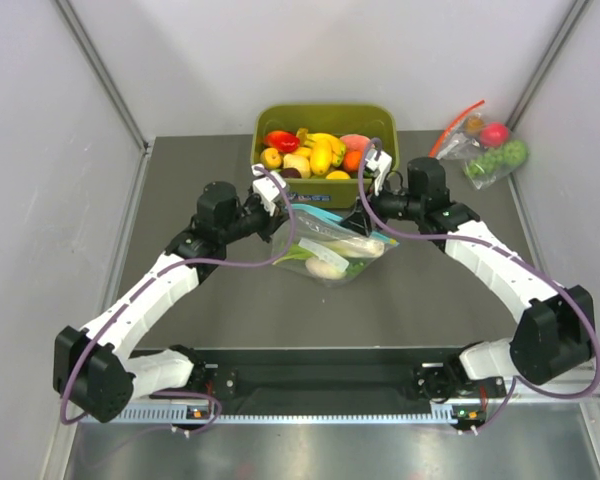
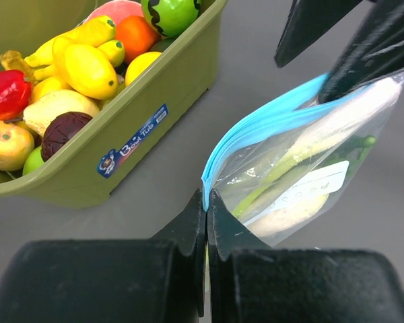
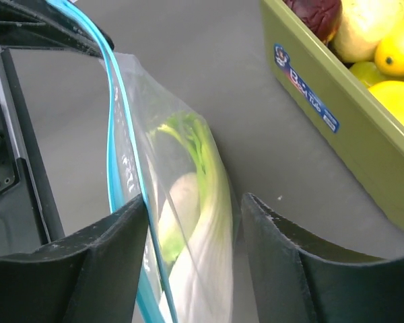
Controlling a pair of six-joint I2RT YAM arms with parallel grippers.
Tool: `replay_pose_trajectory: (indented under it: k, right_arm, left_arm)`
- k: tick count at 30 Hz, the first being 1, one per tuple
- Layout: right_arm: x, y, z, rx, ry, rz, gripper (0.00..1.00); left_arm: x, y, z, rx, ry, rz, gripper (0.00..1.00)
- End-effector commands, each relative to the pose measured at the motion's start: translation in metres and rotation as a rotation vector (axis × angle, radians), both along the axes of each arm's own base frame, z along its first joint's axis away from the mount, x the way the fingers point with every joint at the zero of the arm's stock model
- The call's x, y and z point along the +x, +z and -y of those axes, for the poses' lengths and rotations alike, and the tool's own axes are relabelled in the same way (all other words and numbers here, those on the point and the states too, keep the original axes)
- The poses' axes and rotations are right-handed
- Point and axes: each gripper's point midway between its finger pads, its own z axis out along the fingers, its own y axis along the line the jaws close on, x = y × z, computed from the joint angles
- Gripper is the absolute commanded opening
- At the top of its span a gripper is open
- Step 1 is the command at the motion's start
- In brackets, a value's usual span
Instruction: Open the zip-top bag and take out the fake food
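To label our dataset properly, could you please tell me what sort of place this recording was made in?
Probably a lab robot test cell, not a kitchen: plain white panels enclose a grey table, two arms are bolted at its near edge, and the green tub holds toy fruit.

The dark grey table [image 1: 280, 310] carries an olive-green tub [image 1: 330, 190] of toy fruit [image 1: 320, 155] at twelve o'clock and a red-zipped clear bag [image 1: 485, 150] at two o'clock.

Showing a clear zip-top bag [image 2: 310, 182] edged in blue, white-and-green fake food [image 2: 350, 118], an olive tub [image 2: 155, 94] bearing a blue sticker [image 2: 133, 149], grey table [image 2: 256, 60].
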Motion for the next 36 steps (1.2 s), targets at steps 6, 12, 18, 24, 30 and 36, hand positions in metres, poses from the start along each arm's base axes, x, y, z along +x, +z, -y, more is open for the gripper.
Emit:
replay_pose_trajectory:
  k: [6,12,18,24,30,36]
  right_arm:
    - [0.002,0.026,-0.019,0.053,0.093,0.059,0.24]
    - [0.012,0.039,-0.009,0.054,-0.029,0.07,0.0]
    - [0.016,0.061,0.003,0.049,-0.121,0.091,0.0]
    - [0.013,0.077,0.009,0.082,-0.184,0.104,0.0]
    - [0.001,0.085,0.007,0.112,-0.185,0.111,0.0]
    - [-0.007,0.079,0.011,0.112,-0.19,0.104,0.0]
  left_arm:
    - [0.001,0.016,0.008,-0.017,-0.025,0.072,0.04]
    - [0.008,0.025,-0.002,-0.006,0.053,0.069,0.4]
    - [0.005,0.088,-0.017,-0.194,0.191,0.099,0.61]
    - [-0.023,0.119,0.027,-0.396,0.11,-0.034,0.63]
    - [-0.017,0.079,0.076,-0.402,0.158,-0.205,0.63]
    - [-0.005,0.02,0.08,-0.306,0.277,-0.327,0.62]
